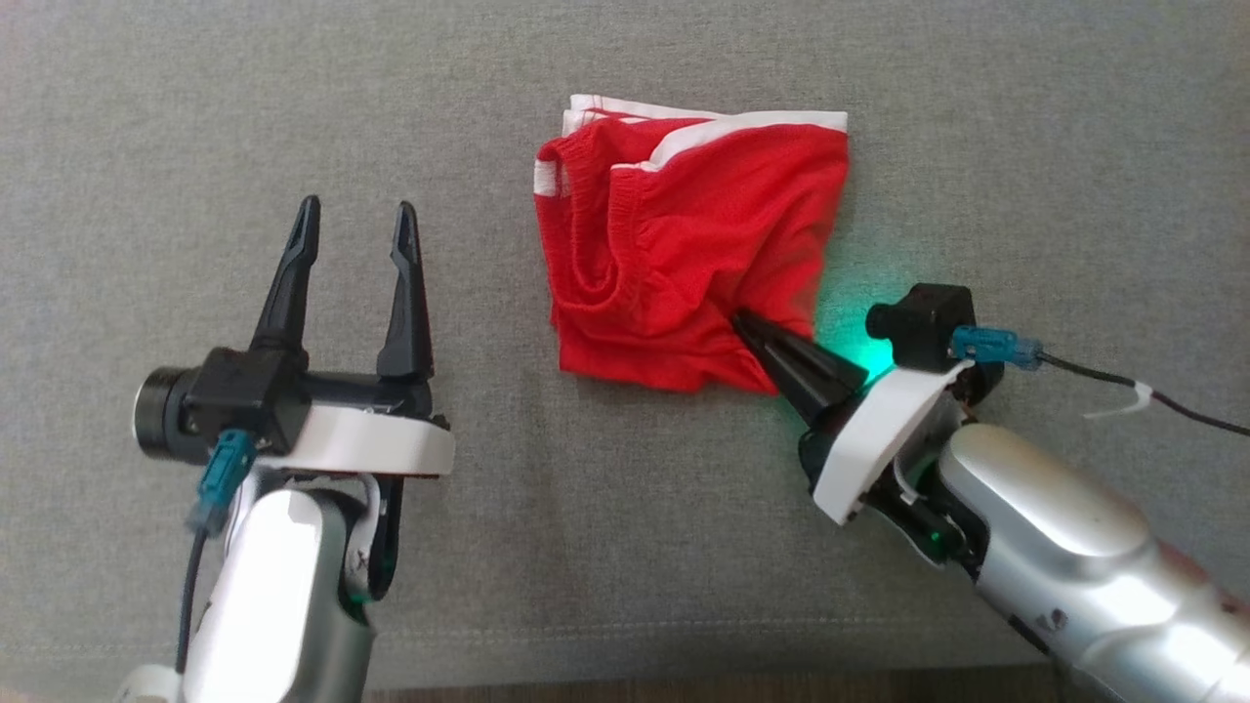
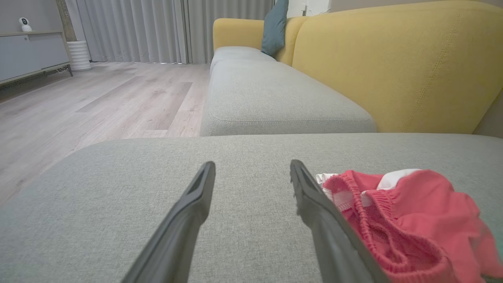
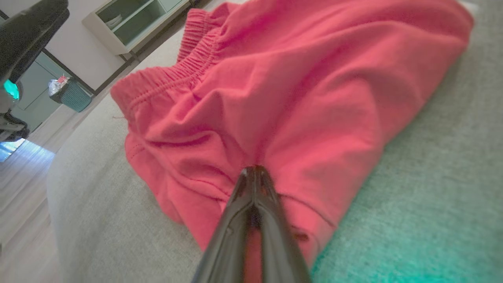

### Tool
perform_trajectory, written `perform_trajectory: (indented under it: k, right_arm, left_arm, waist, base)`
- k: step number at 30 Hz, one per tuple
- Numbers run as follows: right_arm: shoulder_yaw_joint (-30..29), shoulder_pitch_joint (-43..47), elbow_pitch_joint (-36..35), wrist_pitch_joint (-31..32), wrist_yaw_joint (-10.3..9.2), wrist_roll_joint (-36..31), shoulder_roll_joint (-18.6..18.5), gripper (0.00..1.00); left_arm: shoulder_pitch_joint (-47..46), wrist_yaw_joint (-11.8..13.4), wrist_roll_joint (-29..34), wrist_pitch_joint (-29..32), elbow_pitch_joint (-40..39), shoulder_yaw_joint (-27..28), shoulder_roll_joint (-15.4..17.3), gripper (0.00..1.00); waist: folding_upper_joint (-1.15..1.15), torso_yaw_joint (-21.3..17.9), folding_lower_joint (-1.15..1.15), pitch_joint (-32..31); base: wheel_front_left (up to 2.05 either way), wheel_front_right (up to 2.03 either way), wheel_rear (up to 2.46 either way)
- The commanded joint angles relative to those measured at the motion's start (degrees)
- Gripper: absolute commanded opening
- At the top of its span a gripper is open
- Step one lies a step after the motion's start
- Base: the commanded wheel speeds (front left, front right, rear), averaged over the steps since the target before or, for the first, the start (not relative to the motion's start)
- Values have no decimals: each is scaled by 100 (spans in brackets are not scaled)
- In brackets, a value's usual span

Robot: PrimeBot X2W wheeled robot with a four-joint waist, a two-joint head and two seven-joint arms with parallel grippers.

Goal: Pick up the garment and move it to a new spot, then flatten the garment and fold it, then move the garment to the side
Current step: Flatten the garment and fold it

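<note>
One corner of red garment (image 1: 684, 244) in clenched right jaws; left jaws agape alongside.

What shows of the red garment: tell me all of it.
The red garment is a pair of soft knit shorts with white trim along its far edge and a ribbed elastic waistband. It lies folded into a rough, wrinkled square on the grey cushion. The right claw is shut, pinching its near right corner. The left claw, open, stands apart to its left.
</note>
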Motion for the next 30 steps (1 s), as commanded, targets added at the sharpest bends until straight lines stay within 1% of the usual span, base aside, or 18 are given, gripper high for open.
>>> perform_trajectory:
  k: [1,7,14,19,23,27,30]
  right_arm:
    - [214,624,36,147,-4,123,-75,0]
    - [102,825,-164,464,-4,357,-209,0]
    - [-337,1267,-396,842,-4,504,-324,0]
    - [-814,1678,-627,1030,-4,410,-347,0]
    - [-1174,1959,-840,1213,-4,214,-336,0]
    - [-1462,2145,-1038,1278,-4,42,-292,0]
    - [-1733,2322,-1364,1259,-4,-126,-234,0]
  left_arm:
    - [-47,-1,18,-29,-193,193,39,100]
    - [-42,-16,12,-29,-205,210,30,100]
    - [-31,-14,12,-29,-198,245,20,100]
    - [7,-7,24,-29,-197,294,20,100]
    - [38,-13,34,-29,-190,322,21,100]
    - [50,-19,38,-29,-184,333,20,100]
    - [68,-21,44,-29,-166,349,21,100]
  waist:
    - [0,-7,0,-3]
    - [0,-39,0,16]
    - [0,-57,0,-6]
    - [0,-100,0,-54]
    - [0,-140,0,-94]
    - [0,-163,0,-116]
    - [0,-189,0,-167]
  base:
    - [0,0,0]
    - [0,0,0]
    - [0,0,0]
    - [0,0,0]
    - [0,0,0]
    - [0,0,0]
    - [0,0,0]
